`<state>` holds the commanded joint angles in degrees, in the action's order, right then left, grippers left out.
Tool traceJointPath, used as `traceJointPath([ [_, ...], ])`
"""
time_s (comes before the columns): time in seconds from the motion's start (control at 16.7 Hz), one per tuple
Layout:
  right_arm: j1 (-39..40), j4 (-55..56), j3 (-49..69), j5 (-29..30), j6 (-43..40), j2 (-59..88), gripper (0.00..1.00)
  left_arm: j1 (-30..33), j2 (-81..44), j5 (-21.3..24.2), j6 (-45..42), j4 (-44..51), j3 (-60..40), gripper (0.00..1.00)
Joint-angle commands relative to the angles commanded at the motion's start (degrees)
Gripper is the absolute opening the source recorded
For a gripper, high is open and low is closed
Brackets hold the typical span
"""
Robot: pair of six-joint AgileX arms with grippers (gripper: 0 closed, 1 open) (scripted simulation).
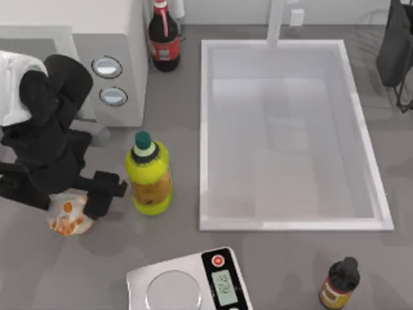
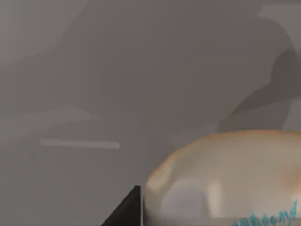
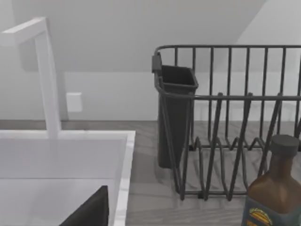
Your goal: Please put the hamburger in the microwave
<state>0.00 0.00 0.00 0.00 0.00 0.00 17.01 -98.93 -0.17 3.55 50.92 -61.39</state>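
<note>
In the top view the left gripper (image 1: 80, 205) sits at the lower left of the frame, its jaws clamped on the hamburger (image 1: 67, 217), which rests on the grey desk (image 1: 77, 265). The microwave (image 1: 126, 58) stands at the upper left, behind the arm. Just right of the hamburger is a yellow bottle (image 1: 150, 175), then the white sink (image 1: 203, 129). The right arm (image 1: 395, 45) is parked at the upper right; its jaws' state cannot be told

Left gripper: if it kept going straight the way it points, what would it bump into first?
Most likely the hamburger. The left gripper hangs right over it near the table's left edge, and the left wrist view shows the bun close ahead, though depth is unclear.
</note>
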Motion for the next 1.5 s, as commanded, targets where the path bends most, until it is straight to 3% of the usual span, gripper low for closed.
traceJointPath([
  [0.3,0.0,0.0,0.0,0.0,0.0,0.0,1.0,0.26,4.11,0.05,0.16,10.86,-7.08,0.0],
  [0.78,0.0,0.0,0.0,0.0,0.0,0.0,1.0,-1.22,4.42,0.68,-0.57,9.93,-7.14,0.0],
  [1.08,0.0,0.0,0.0,0.0,0.0,0.0,1.0,-11.41,4.35,5.34,-4.65,-4.37,-5.53,0.0],
  [1.5,0.0,0.0,0.0,0.0,0.0,0.0,1.0,-28.12,0.7,13.31,-11.63,-38.46,-0.98,0.0],
])
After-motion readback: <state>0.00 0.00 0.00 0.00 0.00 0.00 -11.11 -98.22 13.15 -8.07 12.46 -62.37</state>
